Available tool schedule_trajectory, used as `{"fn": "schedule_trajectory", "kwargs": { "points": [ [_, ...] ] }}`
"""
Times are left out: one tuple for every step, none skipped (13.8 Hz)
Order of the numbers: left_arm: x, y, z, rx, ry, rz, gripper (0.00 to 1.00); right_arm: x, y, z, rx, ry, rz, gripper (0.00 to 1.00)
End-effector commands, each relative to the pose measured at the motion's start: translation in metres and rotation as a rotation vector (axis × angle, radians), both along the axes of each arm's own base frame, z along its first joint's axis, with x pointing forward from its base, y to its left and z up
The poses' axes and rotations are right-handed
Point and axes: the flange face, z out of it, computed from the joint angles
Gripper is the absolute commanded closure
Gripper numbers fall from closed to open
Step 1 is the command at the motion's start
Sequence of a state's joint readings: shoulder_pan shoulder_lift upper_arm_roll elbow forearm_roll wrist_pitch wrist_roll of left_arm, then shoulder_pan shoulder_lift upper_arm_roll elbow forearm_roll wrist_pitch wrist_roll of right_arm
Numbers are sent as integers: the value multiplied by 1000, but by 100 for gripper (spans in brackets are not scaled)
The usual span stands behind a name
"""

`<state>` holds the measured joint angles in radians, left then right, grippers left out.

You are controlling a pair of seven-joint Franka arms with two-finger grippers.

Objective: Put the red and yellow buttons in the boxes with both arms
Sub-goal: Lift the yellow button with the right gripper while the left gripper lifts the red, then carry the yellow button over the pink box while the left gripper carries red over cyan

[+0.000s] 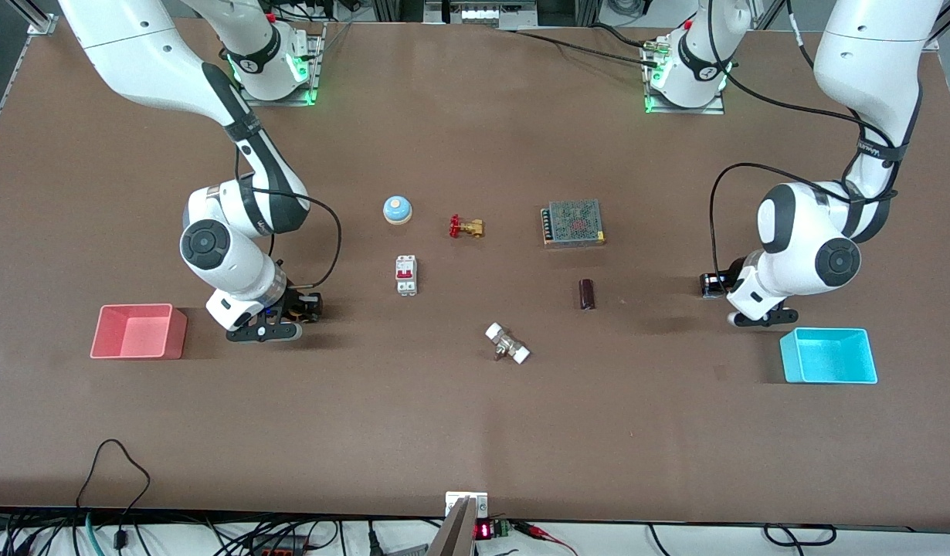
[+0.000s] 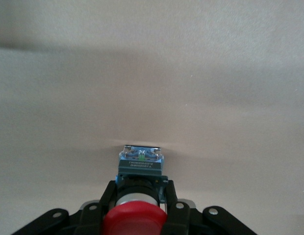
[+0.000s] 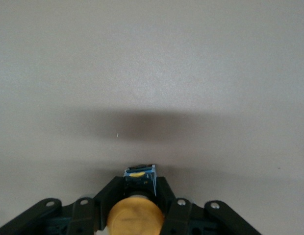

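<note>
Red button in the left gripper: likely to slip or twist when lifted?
Probably stiff: the red button has a rigid black body with a blue block at its end. The left gripper has its fingers on the body's two sides, so it probably holds. The round cap suggests it could roll if dropped on the table.

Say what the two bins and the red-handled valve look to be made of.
Pink-red square bin and cyan-blue square bin: likely plastic, given thin walls and a flat, even, matte colour. Small red-handled valve: body probably brass, given its yellowish metallic tone.
</note>
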<state>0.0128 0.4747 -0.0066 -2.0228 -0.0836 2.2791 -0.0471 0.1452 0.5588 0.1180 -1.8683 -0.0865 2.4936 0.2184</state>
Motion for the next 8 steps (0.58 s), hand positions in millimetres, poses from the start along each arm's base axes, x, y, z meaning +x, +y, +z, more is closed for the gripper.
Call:
{"fn": "schedule_trajectory", "kwargs": {
  "points": [
    [7,5,39,2,-66,-14,70,9,-11,39,-10,-46,50,71],
    [15,9,61,8,-102,-10,71,11,-25,60,-21,-36,37,71],
    [22,17,81,11,-133,3,71,13,-40,88,-37,-19,41,71],
    [27,33,97,14,-151,26,71,14,-60,120,-52,-2,74,71],
    [33,53,109,16,-177,40,71,17,-84,140,-54,8,104,71],
    [37,69,117,17,-197,31,71,20,-115,153,-60,18,120,71],
    [41,90,124,18,-216,25,71,25,-145,159,-64,17,136,71],
    [43,115,127,21,-231,34,71,27,-175,158,-70,14,164,71]
  ]
}}
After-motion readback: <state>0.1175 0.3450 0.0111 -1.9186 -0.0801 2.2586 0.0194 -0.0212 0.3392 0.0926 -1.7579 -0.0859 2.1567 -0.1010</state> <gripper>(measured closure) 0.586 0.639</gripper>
